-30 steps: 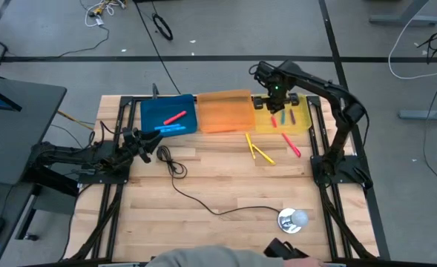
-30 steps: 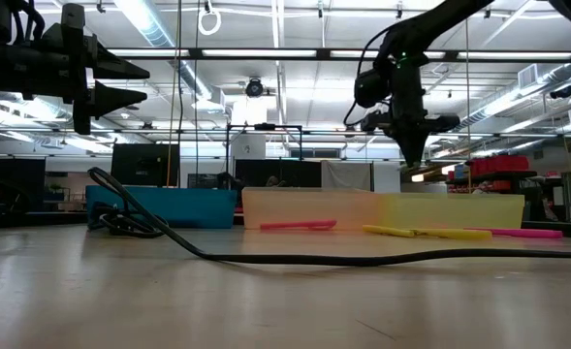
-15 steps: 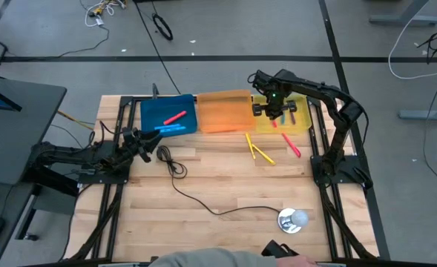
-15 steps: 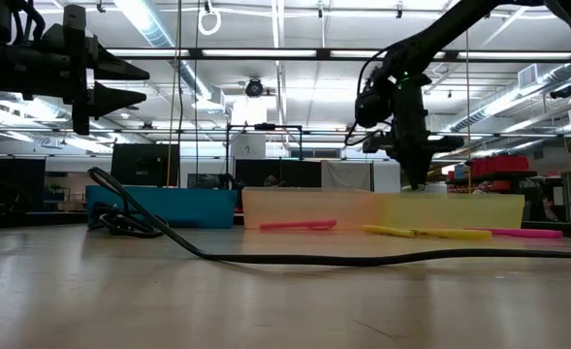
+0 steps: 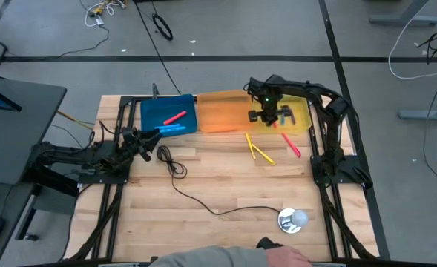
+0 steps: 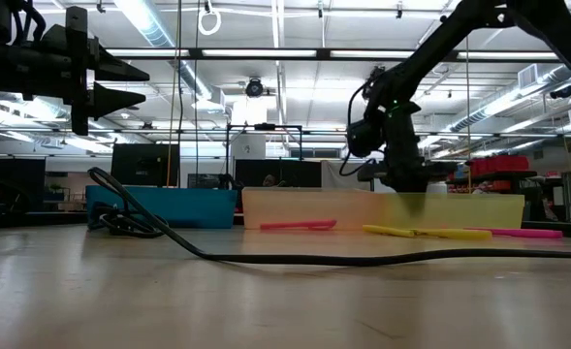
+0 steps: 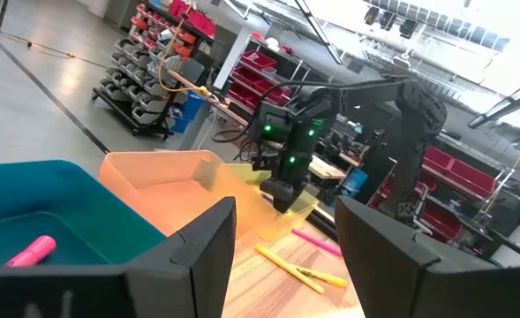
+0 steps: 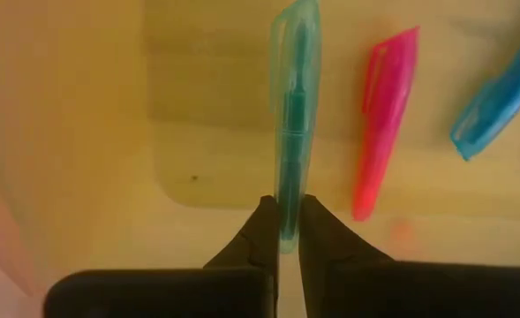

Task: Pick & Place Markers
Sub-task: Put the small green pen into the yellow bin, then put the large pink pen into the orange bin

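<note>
My right gripper is down inside the yellow tray, shut on a green marker. A pink marker and a blue marker lie beside it on the tray floor. Two yellow markers and a pink marker lie flat on the table in front of the trays. The blue tray holds a pink marker and two blue markers. My left gripper waits open at the table's left, above the wood. My right gripper pinches the green marker's near end between its two fingertips. The fingers come from above, pointing down, and the marker runs out from between them. The marker appears to lie on the yellow tray's floor.
An orange tray stands between the blue and yellow trays. A thin black cable runs across the table's middle. A round silver-white object sits near the front right. A person shows at the near edge.
My right gripper has moved toward the table's near edge and down, from above the yellow tray's far side into the tray.
</note>
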